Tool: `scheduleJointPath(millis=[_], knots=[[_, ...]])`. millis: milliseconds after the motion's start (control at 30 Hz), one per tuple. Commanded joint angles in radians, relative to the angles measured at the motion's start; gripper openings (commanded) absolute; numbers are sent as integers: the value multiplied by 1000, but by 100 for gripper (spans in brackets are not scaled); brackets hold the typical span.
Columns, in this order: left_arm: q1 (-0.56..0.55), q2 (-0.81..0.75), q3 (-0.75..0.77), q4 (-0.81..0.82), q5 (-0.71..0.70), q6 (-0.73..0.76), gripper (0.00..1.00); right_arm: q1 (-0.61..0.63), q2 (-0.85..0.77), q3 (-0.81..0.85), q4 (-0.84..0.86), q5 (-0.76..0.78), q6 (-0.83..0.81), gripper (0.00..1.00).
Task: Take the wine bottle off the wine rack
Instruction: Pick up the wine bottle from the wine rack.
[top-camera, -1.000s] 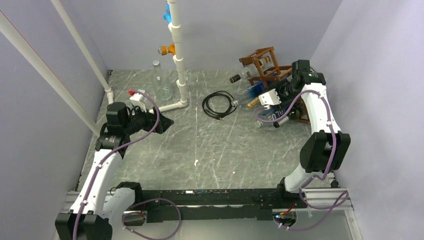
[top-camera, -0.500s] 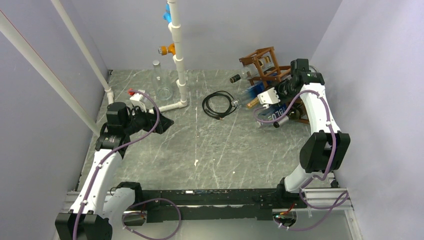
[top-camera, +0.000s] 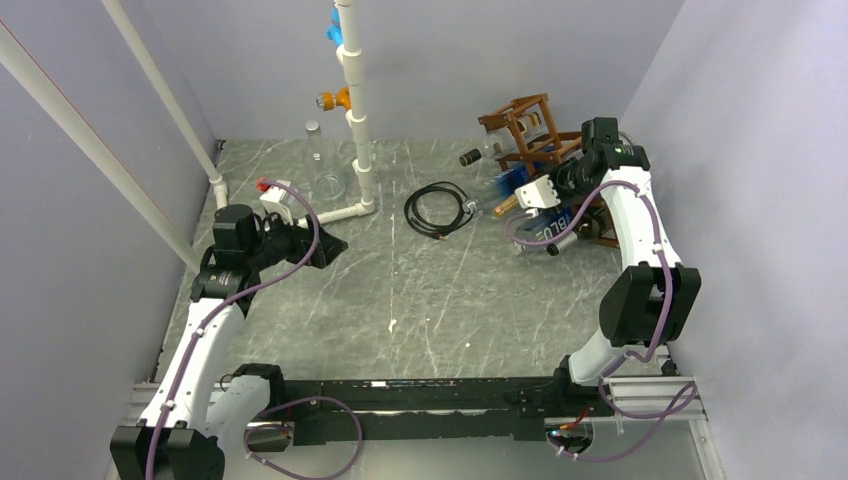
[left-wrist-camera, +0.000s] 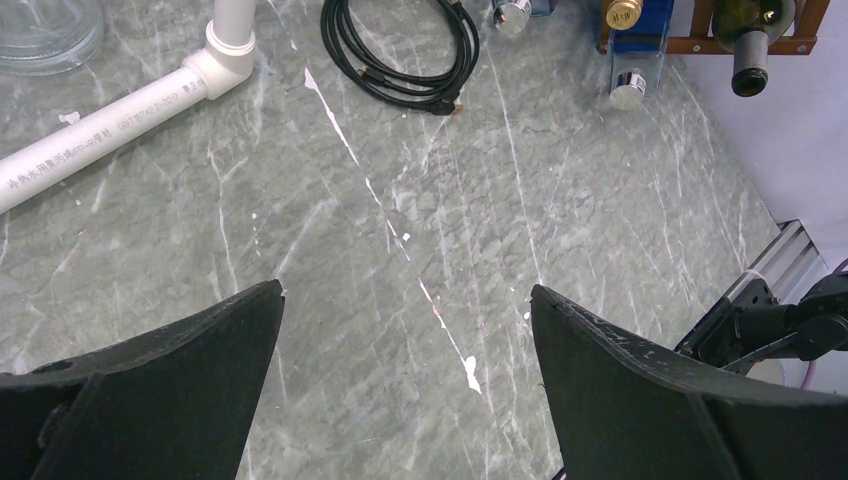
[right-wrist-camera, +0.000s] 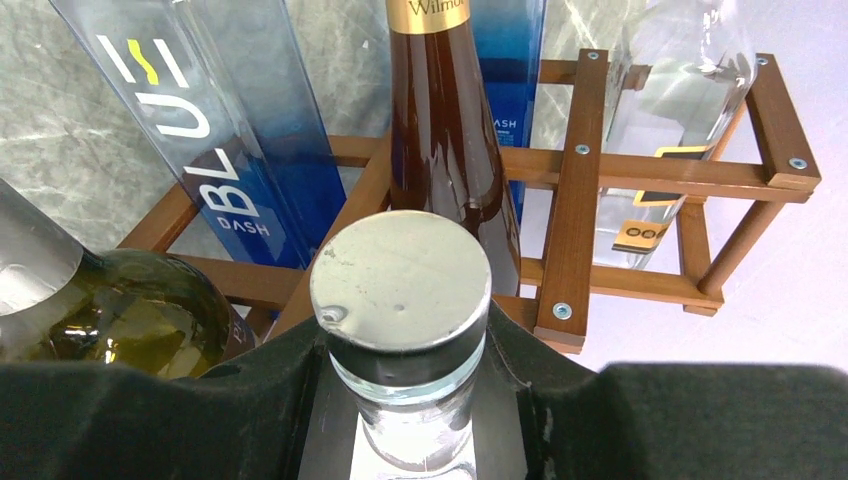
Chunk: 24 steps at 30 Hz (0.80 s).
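The reddish-brown wine rack (right-wrist-camera: 575, 180) stands at the back right (top-camera: 528, 128) and holds several bottles. In the right wrist view my right gripper (right-wrist-camera: 408, 385) is shut on the neck of a clear glass bottle with a silver cap (right-wrist-camera: 400, 275); black fingers (right-wrist-camera: 285, 380) press it from both sides. Beyond it lie a blue "BLUE DASH" bottle (right-wrist-camera: 235, 160), an amber bottle (right-wrist-camera: 445, 130), a green wine bottle (right-wrist-camera: 110, 315) and another clear bottle (right-wrist-camera: 680, 70). My left gripper (left-wrist-camera: 405, 295) is open and empty over bare table, far left of the rack (top-camera: 322, 246).
A coiled black cable (top-camera: 438, 208) lies mid-table, left of the rack. A white PVC pipe stand (top-camera: 357, 110) and a clear glass flask (top-camera: 322, 168) stand at the back left. The purple side wall is close behind the rack.
My right wrist has shifted very slightly at the rack, and the lettered bottle below it has turned a little. The left arm has not moved.
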Motion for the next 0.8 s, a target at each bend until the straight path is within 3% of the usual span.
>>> scheduleJointPath(millis=[0, 767], knots=[[3, 3, 16, 21, 10, 22, 99, -3, -59, 11, -43, -58, -7, 0], [3, -9, 14, 21, 10, 21, 100, -12, -112, 38, 13, -87, 104, 0]])
